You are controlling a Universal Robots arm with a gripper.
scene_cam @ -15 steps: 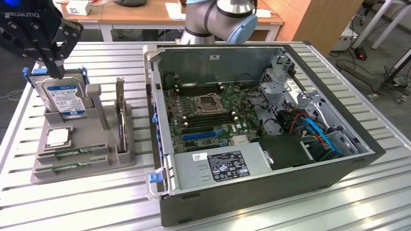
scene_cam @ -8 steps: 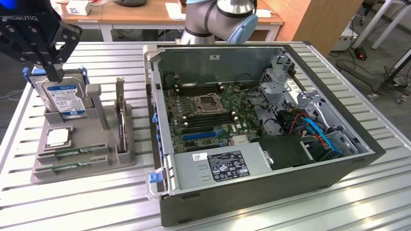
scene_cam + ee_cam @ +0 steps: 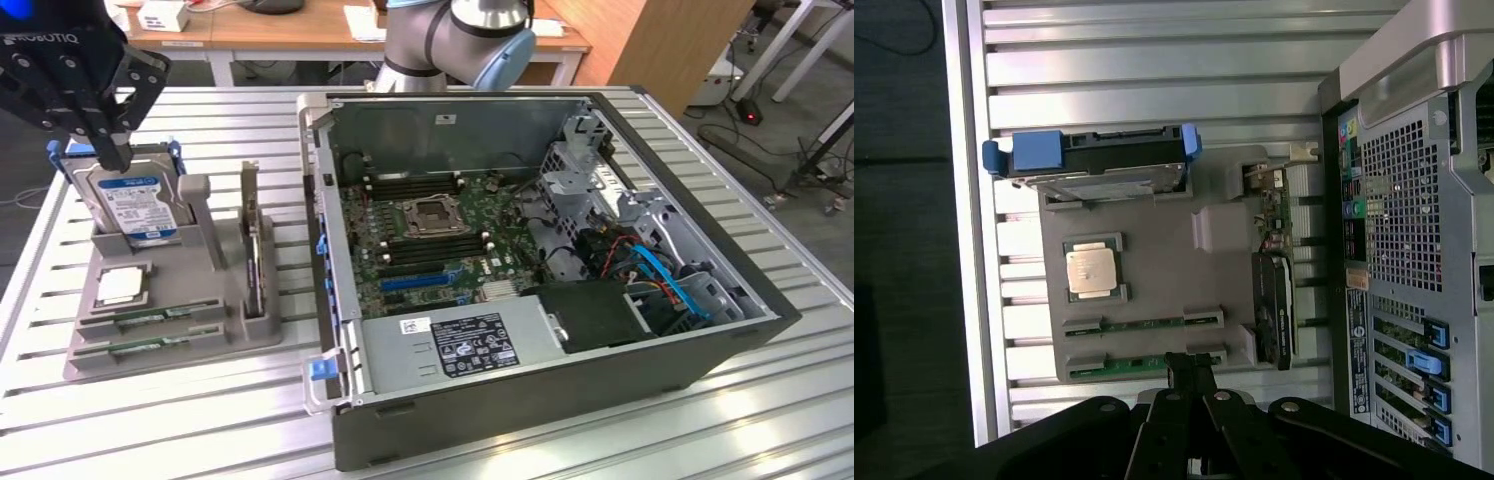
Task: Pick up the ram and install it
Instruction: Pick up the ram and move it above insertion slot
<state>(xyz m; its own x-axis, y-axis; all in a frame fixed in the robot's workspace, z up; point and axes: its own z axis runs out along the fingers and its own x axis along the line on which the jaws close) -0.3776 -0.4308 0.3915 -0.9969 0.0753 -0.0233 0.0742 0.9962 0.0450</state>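
Note:
Two green ram sticks lie on edge in slots along one side of the grey holder (image 3: 187, 335); one ram stick (image 3: 150, 318) (image 3: 1144, 324) sits just inside the other (image 3: 140, 346) (image 3: 1126, 366). My gripper (image 3: 115, 152) (image 3: 1191, 368) hangs above the holder with its black fingers shut together and nothing between them. In the exterior view its tips overlap the top of the upright hard drive (image 3: 134, 200). In the wrist view the tips line up over the outer ram stick.
The holder also carries a silver processor chip (image 3: 120, 287) (image 3: 1092, 271) and a dark upright expansion card (image 3: 250, 245) (image 3: 1272, 300). The open computer case (image 3: 747, 300) lies at the exterior view's right, its motherboard socket (image 3: 430, 215) flanked by memory slots. The slatted table (image 3: 54, 420) surrounds them.

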